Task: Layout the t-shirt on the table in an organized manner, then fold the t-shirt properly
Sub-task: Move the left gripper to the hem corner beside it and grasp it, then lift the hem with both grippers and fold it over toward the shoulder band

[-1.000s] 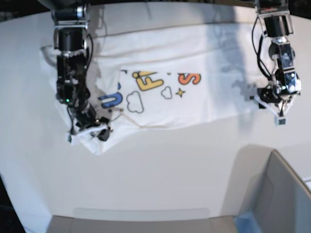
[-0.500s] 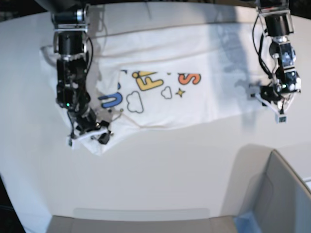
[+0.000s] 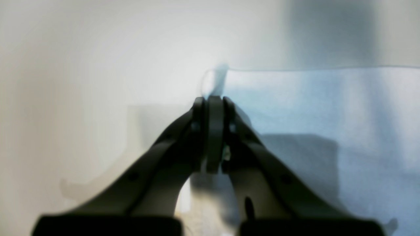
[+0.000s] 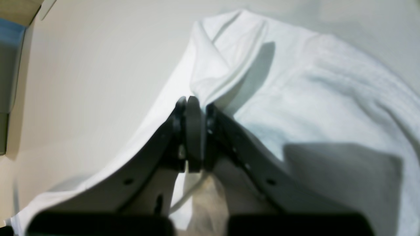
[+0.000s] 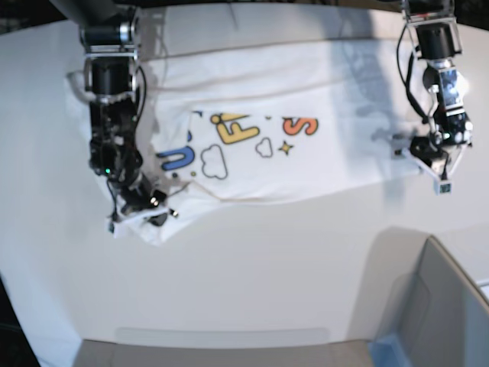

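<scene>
The table (image 5: pixel 252 260) is a broad, plain white surface with a curved edge at the left, filling most of the base view. The t-shirt (image 5: pixel 290 153) lies spread across its far half, print side up, with a bunched, folded corner at the near left. A grey box (image 5: pixel 443 306) with a blue corner sits at the near right.

Down at the near right corner sits a grey box (image 5: pixel 447 306), its wall tilted, with a blue corner (image 5: pixel 387 349) showing at its near left foot.
</scene>
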Available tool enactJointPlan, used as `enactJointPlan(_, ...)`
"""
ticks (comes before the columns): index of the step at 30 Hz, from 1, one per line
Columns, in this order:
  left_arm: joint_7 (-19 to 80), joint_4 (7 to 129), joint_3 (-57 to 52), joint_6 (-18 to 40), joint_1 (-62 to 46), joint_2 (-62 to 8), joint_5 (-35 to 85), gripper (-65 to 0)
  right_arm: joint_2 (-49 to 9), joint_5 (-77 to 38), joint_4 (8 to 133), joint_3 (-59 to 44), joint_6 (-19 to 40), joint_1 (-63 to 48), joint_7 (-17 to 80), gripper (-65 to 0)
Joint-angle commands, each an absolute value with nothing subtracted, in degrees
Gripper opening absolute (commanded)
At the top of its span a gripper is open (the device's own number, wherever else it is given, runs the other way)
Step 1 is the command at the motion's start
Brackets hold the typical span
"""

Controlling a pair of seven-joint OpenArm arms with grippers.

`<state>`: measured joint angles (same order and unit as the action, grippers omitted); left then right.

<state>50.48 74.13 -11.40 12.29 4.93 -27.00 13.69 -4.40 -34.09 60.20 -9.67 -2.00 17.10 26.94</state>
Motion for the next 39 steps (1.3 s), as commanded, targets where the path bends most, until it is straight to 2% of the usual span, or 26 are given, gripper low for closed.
enactJointPlan(1, 50.0, 75.8, -12.0, 12.2, 5.6, -28.2, 13.3, -65.0, -4.8, -34.4, 63.2, -9.7, -1.4, 18.6, 25.6, -65.0)
enactJointPlan(6, 50.1, 84.4, -12.1, 12.2, 5.1, -28.0, 13.2, -65.0, -4.8, -34.4, 70.5, -9.7, -1.4, 15.9, 26.0, -65.0)
enactJointPlan(15, 50.6, 90.9, -12.4, 12.1, 1.6, -28.0, 13.1, -65.0, -4.8, -34.5, 79.5, -10.3, -1.5, 11.7, 30.5, -65.0)
enactJointPlan(22, 50.6, 97.1, -21.4, 12.1, -3.7, -26.3, 13.1, -65.0, -5.3, -34.8, 90.2, -10.9, -1.7, 6.1, 33.8, -65.0)
enactJointPlan(30, 50.6, 99.5, -22.2, 12.1, -6.9, -26.2, 13.1, -65.0, -6.1, -41.4, 99.0, -15.5, -1.7, -1.1, 35.2, -65.0)
enactJointPlan(39, 50.6, 102.9, -22.3, 12.1, -11.7, -26.2, 13.1, -65.0, -7.6, -42.1, 106.3, -16.0, -1.7, -9.7, 35.2, -65.0)
